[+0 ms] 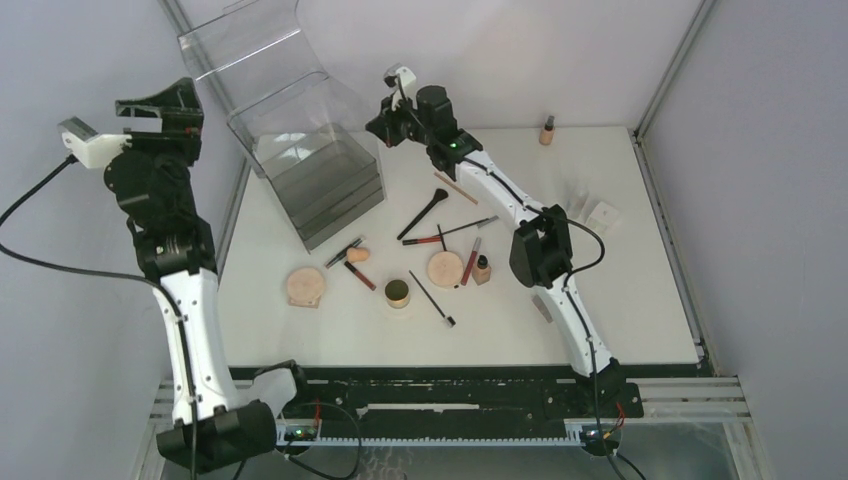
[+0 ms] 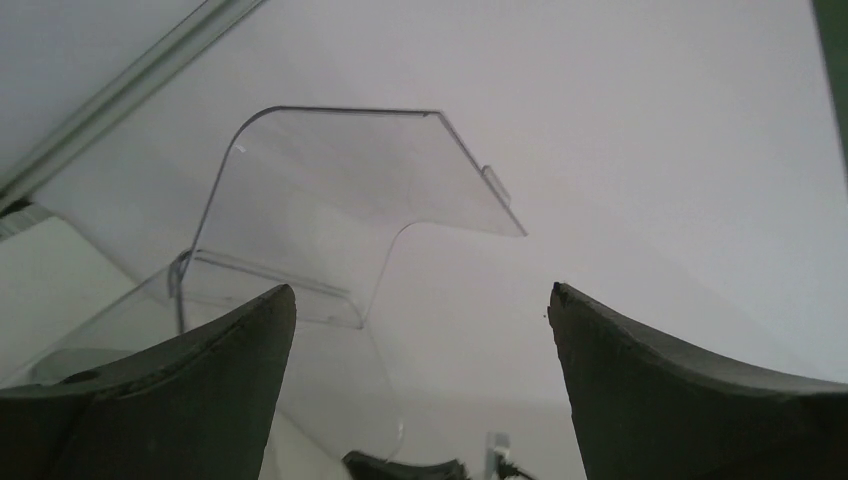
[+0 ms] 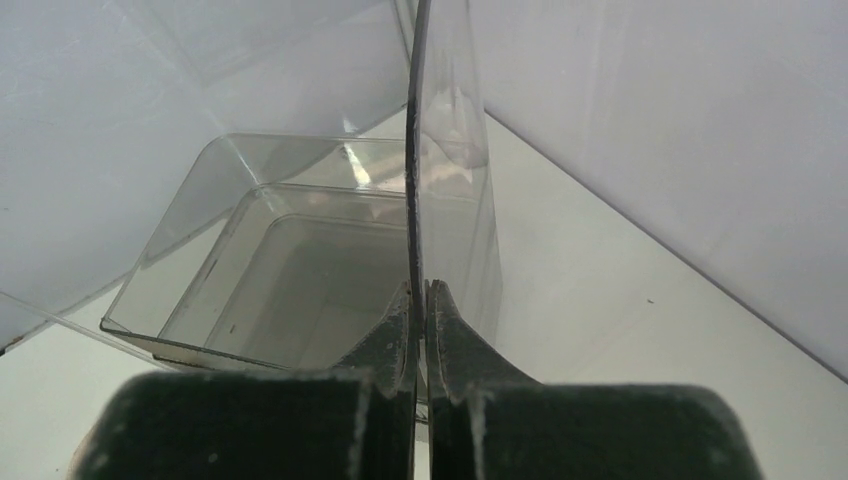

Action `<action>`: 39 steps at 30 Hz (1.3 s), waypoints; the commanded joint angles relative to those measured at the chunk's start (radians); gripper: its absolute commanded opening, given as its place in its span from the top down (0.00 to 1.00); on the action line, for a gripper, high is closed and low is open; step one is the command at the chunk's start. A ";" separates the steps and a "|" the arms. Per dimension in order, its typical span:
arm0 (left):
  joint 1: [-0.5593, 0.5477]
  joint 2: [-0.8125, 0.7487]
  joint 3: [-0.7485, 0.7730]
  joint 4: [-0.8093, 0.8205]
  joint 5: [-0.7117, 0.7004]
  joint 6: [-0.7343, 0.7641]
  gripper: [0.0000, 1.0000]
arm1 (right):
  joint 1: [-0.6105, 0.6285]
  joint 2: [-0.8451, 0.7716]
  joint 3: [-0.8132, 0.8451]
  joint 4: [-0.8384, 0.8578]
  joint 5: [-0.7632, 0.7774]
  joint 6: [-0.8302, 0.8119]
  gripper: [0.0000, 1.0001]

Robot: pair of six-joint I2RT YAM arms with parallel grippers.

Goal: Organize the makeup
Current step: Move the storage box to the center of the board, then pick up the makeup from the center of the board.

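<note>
The makeup lies loose on the white table: two round tan compacts (image 1: 305, 285) (image 1: 445, 268), a peach sponge (image 1: 358, 255), a beige bottle (image 1: 482, 270), black brushes (image 1: 425, 213), red lip tubes (image 1: 360, 275) and white cube boxes (image 1: 600, 212). Another bottle (image 1: 547, 130) stands at the back. My right gripper (image 1: 380, 127) (image 3: 420, 292) is shut on the thin edge of the clear lid panel (image 3: 412, 180) of the plastic box (image 1: 320, 185). My left gripper (image 1: 150, 108) (image 2: 420, 300) hangs high at the left, open and empty, facing the raised lid (image 2: 380, 170).
A dark round jar (image 1: 398, 292) sits between the compacts. The box stands at the back left against the wall, its inside (image 3: 290, 290) showing no items. Grey walls close in the table at the back and on both sides.
</note>
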 commanded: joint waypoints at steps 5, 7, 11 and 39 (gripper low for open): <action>-0.042 -0.123 -0.100 -0.192 0.020 0.265 0.00 | 0.035 -0.057 0.017 0.090 -0.077 0.179 0.43; -0.063 -0.155 -0.117 -0.214 0.016 0.298 0.00 | 0.032 -0.154 -0.065 0.096 -0.059 0.172 0.30; -0.135 -0.220 -0.124 -0.299 -0.023 0.393 0.00 | 0.020 -0.358 -0.264 0.059 0.032 0.165 0.14; -1.318 -0.085 -0.471 -0.705 -0.703 0.587 0.00 | 0.091 -1.372 -1.454 -0.566 0.781 0.489 0.00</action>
